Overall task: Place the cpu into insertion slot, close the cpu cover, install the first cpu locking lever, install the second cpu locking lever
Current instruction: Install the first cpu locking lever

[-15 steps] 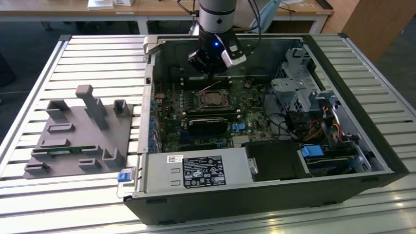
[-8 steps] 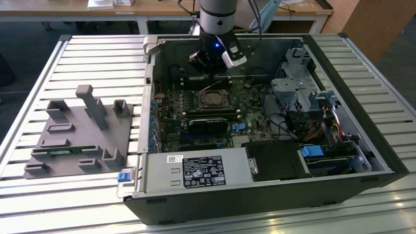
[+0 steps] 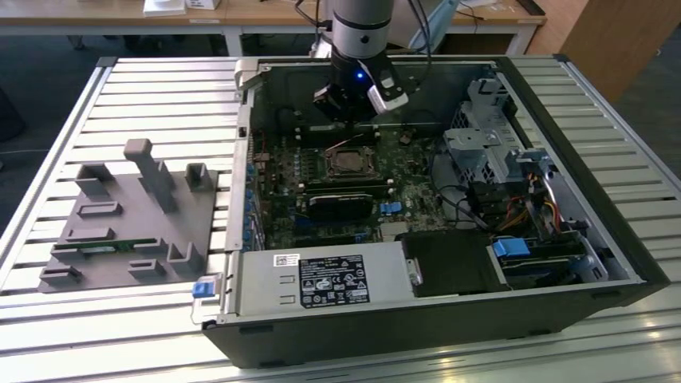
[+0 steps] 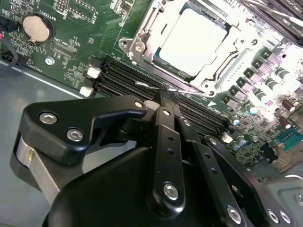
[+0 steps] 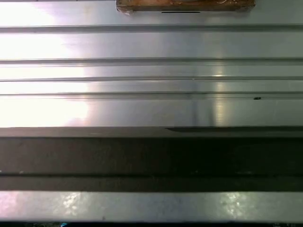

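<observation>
In the second wrist view the cpu (image 4: 191, 42) lies in the insertion slot with its bright metal top showing. The silvery cpu cover (image 4: 232, 54) lies flat around it as a frame. My gripper (image 4: 164, 94) is shut, with its black fingers (image 4: 166, 123) pressed together. The tip sits at a thin wire locking lever (image 4: 146, 84) that runs along the socket's edge beside the memory slots (image 4: 123, 78). In the exterior view the gripper (image 3: 346, 124) hangs inside the open computer case, just behind the socket (image 3: 349, 163).
The motherboard (image 3: 319, 199) lies in the black case (image 3: 596, 263) with drive cages and cables at the exterior view's right. A grey fixture block (image 3: 127, 215) stands on the slatted table (image 5: 151, 71) at the exterior view's left. A round coin battery (image 4: 36, 28) sits on the board.
</observation>
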### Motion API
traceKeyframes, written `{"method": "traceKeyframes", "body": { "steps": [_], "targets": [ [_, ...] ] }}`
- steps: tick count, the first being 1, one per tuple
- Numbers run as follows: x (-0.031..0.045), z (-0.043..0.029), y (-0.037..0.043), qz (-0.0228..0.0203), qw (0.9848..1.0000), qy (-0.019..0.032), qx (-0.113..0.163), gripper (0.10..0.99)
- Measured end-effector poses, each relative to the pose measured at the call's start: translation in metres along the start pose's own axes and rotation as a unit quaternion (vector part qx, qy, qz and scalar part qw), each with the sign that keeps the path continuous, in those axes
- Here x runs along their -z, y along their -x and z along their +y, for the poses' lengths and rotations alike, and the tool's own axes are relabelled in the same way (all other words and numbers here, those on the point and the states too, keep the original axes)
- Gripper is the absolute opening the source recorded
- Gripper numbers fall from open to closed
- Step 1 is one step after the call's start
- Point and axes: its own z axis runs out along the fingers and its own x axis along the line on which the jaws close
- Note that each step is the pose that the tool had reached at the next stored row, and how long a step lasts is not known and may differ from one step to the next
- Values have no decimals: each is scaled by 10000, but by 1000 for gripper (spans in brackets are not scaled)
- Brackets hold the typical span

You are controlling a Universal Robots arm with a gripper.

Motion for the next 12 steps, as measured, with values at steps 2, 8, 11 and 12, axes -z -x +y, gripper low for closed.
{"method": "traceKeyframes", "body": {
  "steps": [2, 8, 11, 12],
  "targets": [
    [-12, -1, 5, 0, 10000, 0, 0, 106],
    [-51, -3, 31, 0, 10000, 0, 0, 106],
    [-60, -2, 58, 0, 10000, 0, 0, 106],
    [-63, -3, 67, 0, 10000, -1, 0, 106]
  ]
}}
